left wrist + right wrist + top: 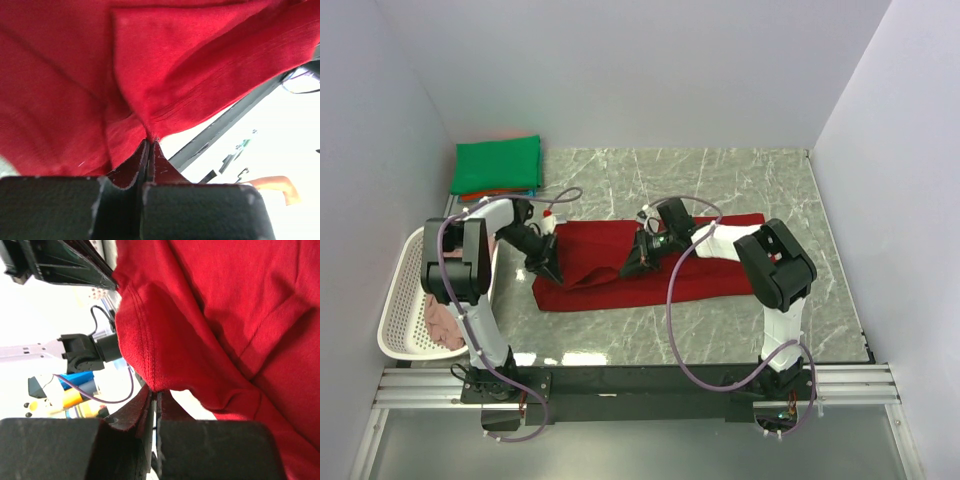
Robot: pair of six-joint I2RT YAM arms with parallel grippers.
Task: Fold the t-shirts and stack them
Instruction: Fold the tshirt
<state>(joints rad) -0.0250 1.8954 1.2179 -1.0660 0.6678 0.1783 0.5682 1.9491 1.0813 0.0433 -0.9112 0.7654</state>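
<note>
Field notes, both arms down on the cloth.

The dark red short-sleeved cotton t-shirt [595, 245] lies stretched crosswise over the middle of the grey-green marbled tabletop [720, 180], partly folded and rumpled along its near edge.

My left gripper [552, 272] sits at the shirt's near left part. In the left wrist view its jaws are clamped tight together [149, 150] on a pinch of red cloth [60, 75] — a ridge of fabric rises straight from the tips.

My right gripper [630, 268] sits near the middle of the near edge, apart from the left one. From the right wrist its jaws are also clenched [156, 395], gripping a stitched hem of the same shirt [240, 300] — the cloth drapes up and away from the tips.

In the far left corner of the table lies a folded bright green t-shirt [500, 163], flat, on top of a small stack; an orange-red edge [480, 195] shows beneath it.

At the left edge stands a white plastic lattice basket [400, 300], with a dusty pink cloth [445, 325] bunched inside it.
</note>
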